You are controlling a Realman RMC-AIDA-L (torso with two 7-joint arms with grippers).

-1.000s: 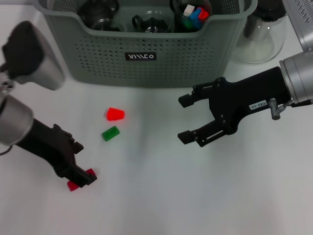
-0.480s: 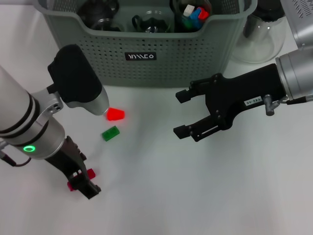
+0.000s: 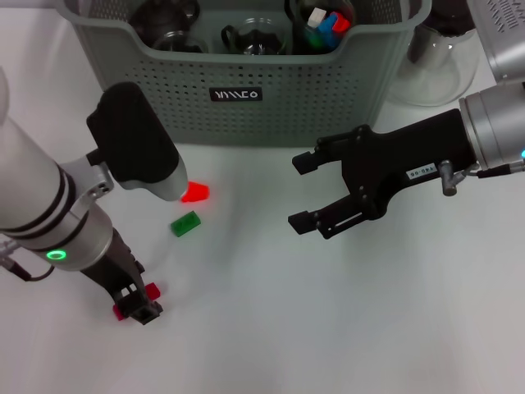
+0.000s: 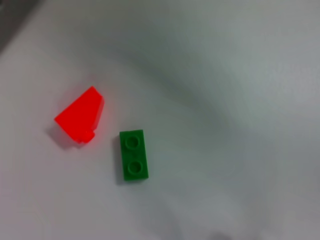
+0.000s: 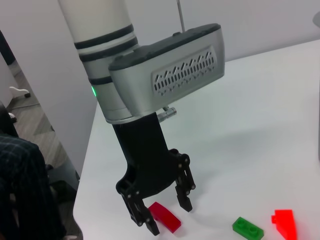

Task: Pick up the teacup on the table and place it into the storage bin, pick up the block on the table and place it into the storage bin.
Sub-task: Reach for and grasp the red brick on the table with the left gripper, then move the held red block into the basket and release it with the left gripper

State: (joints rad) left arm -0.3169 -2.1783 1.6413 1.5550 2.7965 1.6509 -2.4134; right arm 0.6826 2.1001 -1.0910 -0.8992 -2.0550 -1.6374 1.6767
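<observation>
White table (image 3: 271, 328): dark red block (image 5: 165, 217) lies near the front-left, well apart from storage bin (image 3: 246, 107). My left gripper (image 5: 162, 212) straddles it, fingers apart; next I close. Right gripper (image 3: 316, 193) hovers open.

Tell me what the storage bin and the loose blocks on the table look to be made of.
Storage bin: moulded plastic, matt grey-green, judging by its perforated walls and scooped rim. Green block: looks like hard plastic, smooth, with two studs on top. Red block: likely the same plastic, sloped, bright and slightly glossy.
</observation>
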